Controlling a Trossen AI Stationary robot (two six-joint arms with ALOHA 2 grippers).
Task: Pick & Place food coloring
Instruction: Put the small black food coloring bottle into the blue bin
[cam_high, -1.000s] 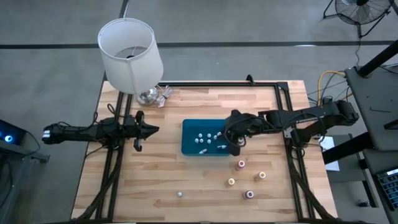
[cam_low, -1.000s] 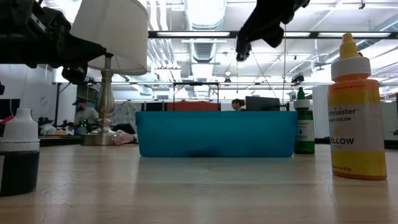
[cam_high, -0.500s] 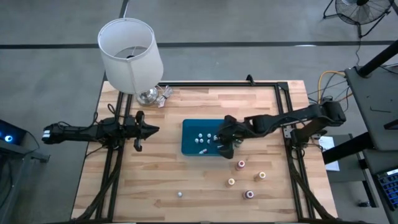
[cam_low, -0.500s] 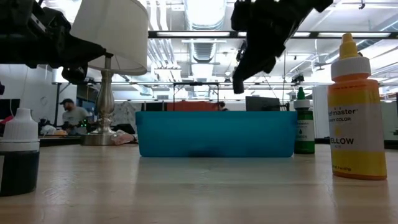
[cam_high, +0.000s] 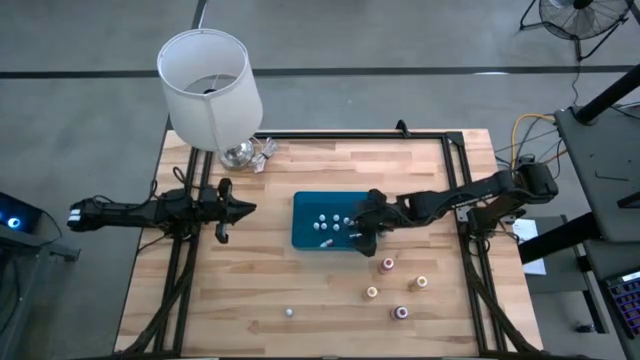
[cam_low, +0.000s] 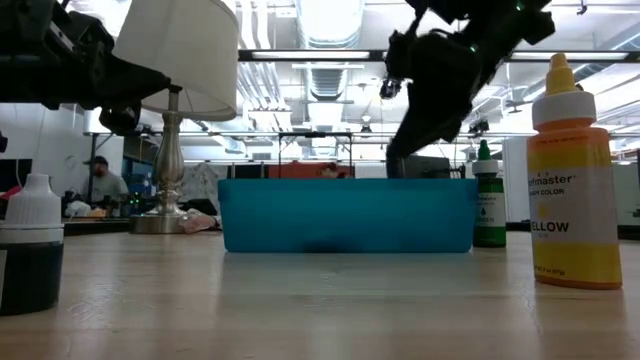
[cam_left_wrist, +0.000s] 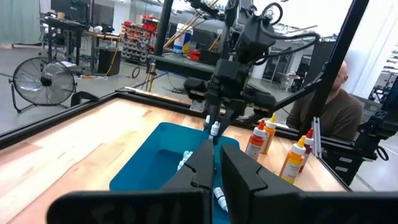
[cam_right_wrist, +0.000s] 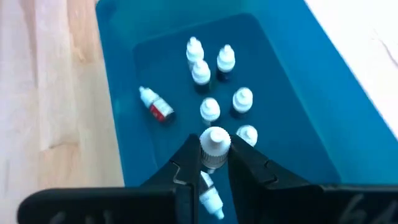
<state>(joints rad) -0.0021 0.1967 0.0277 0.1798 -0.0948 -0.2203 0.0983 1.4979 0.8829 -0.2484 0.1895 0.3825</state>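
The wooden table (cam_high: 300, 290) fills the lower middle of the high view, a white-shaded lamp (cam_high: 208, 85) at its far left corner. In the low view, a workshop with ceiling lights lies beyond; a person (cam_low: 97, 180) stands far off, and the left wrist view shows another, seated, cut off by a post.

The blue tray (cam_high: 302, 225) sits mid-table. Its wall hides the contents in the low view.

The right gripper (cam_high: 362, 232) hangs over the tray's right end, jaws clamped on a white-capped bottle (cam_right_wrist: 214, 146) (its colour is hidden). Several more white-capped bottles (cam_right_wrist: 210, 109) stand or lie in the tray. Four bottles (cam_high: 387, 265) stand to the front right of it, a dark one (cam_high: 289, 312) near the front edge.

The left gripper (cam_high: 245, 208) waits left of the tray, jaws together.
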